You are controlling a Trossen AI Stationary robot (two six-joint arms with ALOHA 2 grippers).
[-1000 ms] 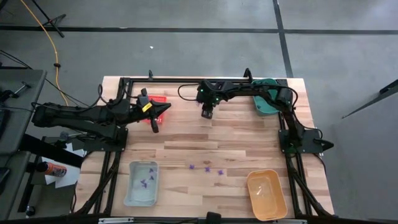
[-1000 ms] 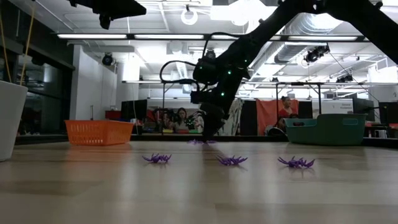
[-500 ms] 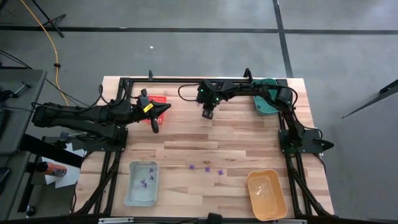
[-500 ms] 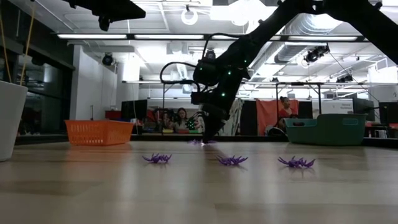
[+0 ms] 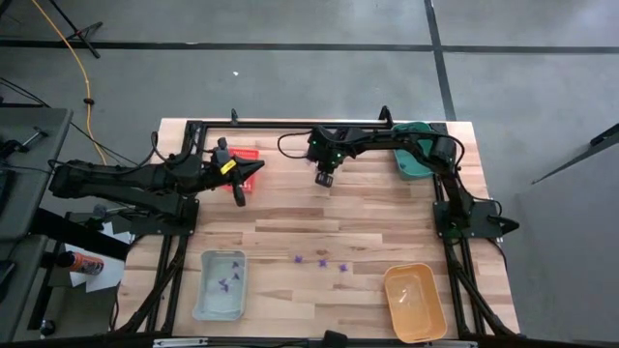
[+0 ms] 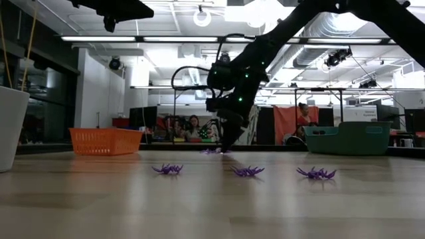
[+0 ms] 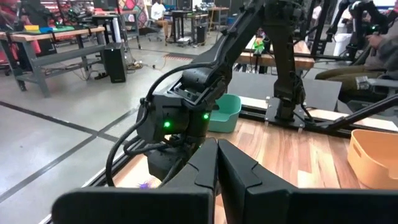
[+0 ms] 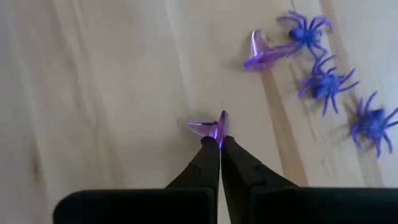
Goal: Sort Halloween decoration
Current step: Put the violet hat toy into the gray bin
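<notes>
Counter (image 5: 368,208) of pale wood planks carries four trays at its corners, orange tray (image 5: 415,302), pale blue tray (image 5: 221,285), green tray (image 5: 414,162) and red tray (image 5: 247,155), with the tiny purple decoration pieces scattered between them. Right tool (image 8: 219,142) sits at the far middle of the counter, its fingers pinched together on a thin purple ring-shaped piece (image 8: 213,127), gripping it by one slim edge. Left tool (image 7: 216,163) hangs over the red tray, fingers pressed together and empty. Three purple spiders (image 6: 247,171) lie in a loose row near the front. These pieces look like featherweight moulded plastic, stiff in the body but springy in the legs, and probably slick, so a fingertip pinch on the body or band seems safer than on a leg, which may flick away.
</notes>
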